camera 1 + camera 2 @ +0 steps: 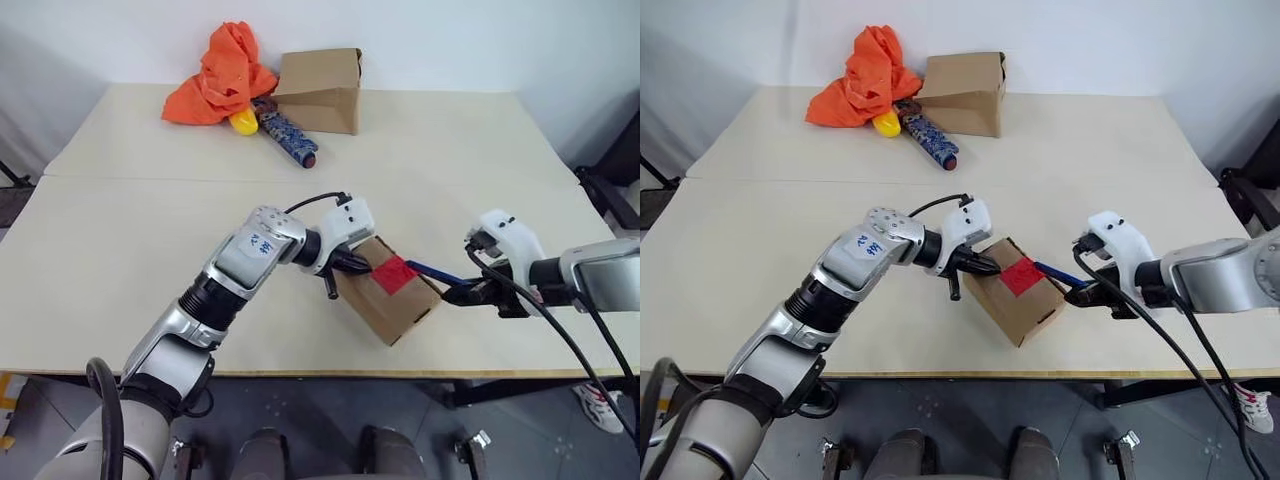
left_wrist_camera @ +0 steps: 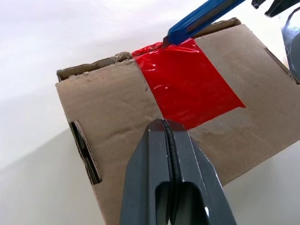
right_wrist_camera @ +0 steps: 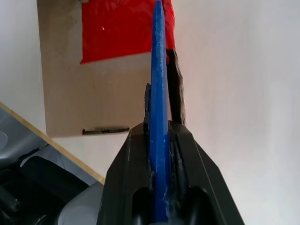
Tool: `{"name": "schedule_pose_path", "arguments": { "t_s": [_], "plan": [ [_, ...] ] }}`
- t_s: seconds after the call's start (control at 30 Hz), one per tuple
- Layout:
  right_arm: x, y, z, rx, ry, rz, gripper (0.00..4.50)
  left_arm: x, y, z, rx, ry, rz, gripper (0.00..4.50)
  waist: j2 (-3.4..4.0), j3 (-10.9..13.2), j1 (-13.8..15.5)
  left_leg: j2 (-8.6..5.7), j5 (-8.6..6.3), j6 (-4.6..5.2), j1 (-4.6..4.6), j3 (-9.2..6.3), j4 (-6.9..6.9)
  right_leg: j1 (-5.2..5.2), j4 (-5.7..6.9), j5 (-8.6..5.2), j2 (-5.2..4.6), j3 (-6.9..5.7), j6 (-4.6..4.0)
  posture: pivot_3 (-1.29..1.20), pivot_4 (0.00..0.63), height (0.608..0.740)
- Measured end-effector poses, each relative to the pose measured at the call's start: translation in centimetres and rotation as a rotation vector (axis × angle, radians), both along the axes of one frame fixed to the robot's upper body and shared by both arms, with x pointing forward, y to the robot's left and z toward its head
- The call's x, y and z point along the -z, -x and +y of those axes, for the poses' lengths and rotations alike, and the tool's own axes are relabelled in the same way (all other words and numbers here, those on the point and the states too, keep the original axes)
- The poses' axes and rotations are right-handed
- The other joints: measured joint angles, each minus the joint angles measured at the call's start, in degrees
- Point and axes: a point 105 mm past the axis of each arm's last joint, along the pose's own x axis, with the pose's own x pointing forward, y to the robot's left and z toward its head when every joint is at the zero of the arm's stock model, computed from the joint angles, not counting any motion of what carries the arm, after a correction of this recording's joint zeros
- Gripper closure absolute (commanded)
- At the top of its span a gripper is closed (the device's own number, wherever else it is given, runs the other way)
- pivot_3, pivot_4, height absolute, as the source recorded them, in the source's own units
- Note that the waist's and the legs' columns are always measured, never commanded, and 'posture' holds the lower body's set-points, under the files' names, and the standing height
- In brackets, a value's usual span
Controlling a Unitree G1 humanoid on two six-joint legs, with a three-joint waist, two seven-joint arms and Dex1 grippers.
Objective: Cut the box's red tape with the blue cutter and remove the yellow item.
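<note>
Left wrist view: blue cutter [image 2: 199, 21] tip meets red tape [image 2: 187, 82] edge

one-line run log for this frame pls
stage: cutter at tape | left pincer: shut, against box | right pincer: shut on blue cutter | tip at red tape edge | tape uncut

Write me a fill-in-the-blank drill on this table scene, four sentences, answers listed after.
1. The right pincer is shut on the blue ____.
2. The cutter has its tip at the edge of the ____ tape.
3. The left pincer, fingers shut, rests against the small ____.
4. At the table's far side, an orange ____ lies beside a larger box.

Answers: cutter; red; box; cloth
</note>
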Motion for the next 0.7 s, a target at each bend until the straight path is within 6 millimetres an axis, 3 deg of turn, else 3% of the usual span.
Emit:
{"name": "schedule_pose_path", "arguments": {
  "t_s": [0.37,0.57,0.7],
  "plan": [
    [-0.2,-0.6,-0.4,0.003,0.012,0.011,4.35,0.1,0.0,0.1,-0.008,0.009,0.000,4.48,0.03,0.01,-0.22,0.00,0.00,0.00,-0.01,0.00,-0.01,0.00,-0.02,0.00,0.00,0.00,0.00,0.00,0.150,0.740],
    [-2.1,-1.3,0.0,-0.008,-0.022,-0.060,4.35,0.0,0.1,0.1,-0.008,0.011,-0.003,4.48,0.11,0.03,-0.21,-0.01,0.00,0.00,-0.02,0.00,-0.02,0.00,-0.02,0.00,0.00,-0.01,0.01,0.00,0.150,0.740],
    [-1.9,-1.4,0.4,-0.019,-0.031,-0.054,4.35,0.0,0.1,0.1,-0.006,0.012,-0.003,4.48,0.11,0.03,-0.21,-0.01,0.00,0.00,-0.04,0.01,-0.02,0.00,-0.01,0.01,0.00,-0.02,0.03,0.00,0.150,0.740]
  ]
}}
